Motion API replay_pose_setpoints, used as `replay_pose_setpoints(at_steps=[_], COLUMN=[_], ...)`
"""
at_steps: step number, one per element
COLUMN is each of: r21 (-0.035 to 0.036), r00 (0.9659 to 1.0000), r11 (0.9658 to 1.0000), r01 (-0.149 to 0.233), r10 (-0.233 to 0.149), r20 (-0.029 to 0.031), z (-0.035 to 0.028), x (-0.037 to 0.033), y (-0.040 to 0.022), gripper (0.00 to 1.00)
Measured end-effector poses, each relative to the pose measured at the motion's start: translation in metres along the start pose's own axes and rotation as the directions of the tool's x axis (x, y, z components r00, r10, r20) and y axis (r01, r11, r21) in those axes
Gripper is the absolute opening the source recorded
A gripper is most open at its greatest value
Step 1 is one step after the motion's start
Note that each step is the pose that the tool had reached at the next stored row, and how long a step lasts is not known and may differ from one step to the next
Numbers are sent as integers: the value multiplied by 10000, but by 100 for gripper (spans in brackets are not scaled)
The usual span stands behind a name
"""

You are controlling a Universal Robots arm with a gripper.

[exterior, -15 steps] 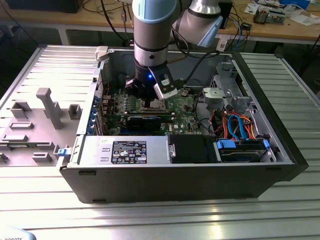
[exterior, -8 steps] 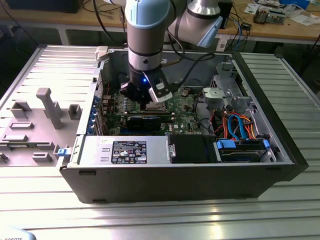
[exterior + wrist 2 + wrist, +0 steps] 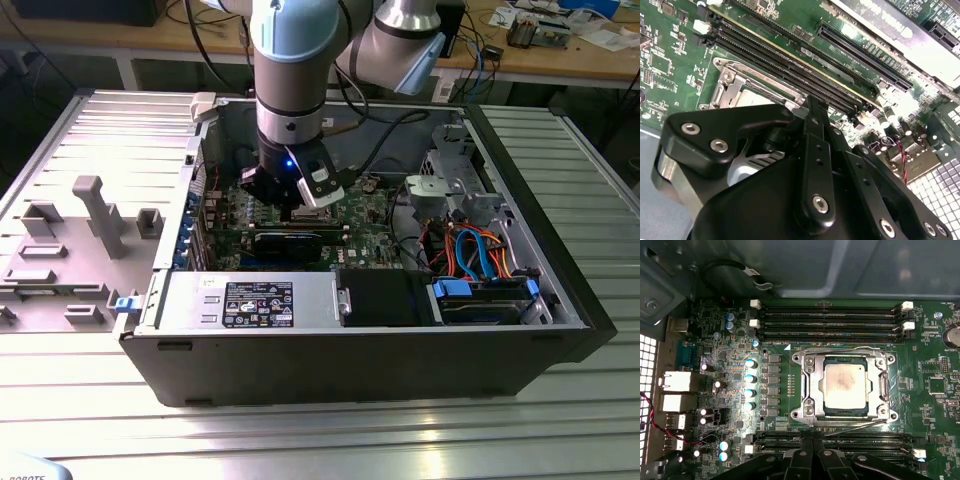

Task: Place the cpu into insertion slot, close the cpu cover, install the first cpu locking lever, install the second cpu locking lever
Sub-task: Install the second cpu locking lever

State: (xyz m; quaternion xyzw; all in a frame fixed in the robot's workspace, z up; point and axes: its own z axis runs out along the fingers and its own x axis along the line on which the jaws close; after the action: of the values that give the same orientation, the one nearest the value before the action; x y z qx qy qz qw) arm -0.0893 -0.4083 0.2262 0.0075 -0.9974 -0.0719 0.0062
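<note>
We see the cpu [image 3: 845, 385] seated in the insertion slot [image 3: 809, 371], with the cpu cover [image 3: 883, 385] closed flat around it — memory slots [image 3: 830, 320] lie just beside the socket. The hand [image 3: 292, 197] hovers just above that socket inside the computer case [image 3: 560, 250]; it is clenched, with nothing in it.

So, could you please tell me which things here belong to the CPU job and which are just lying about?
Job:
- square silver-grey cpu, seated in the socket
- silvery metal cpu cover framing it
- thin wire locking levers
- black gripper

Lying about:
- long black memory slots
- blue and orange cables
- grey moulded tray
</note>
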Motion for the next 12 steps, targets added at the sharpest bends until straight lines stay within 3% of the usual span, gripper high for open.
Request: replay_pose_setpoints(at_steps=[7,12], r21=[0,-18], r00=[10000,10000], r11=[10000,10000], r01=[2,1], r10=[-2,-1], r20=[8,15], z=[37,121], x=[10,18], y=[-5,-17], gripper=[11,11])
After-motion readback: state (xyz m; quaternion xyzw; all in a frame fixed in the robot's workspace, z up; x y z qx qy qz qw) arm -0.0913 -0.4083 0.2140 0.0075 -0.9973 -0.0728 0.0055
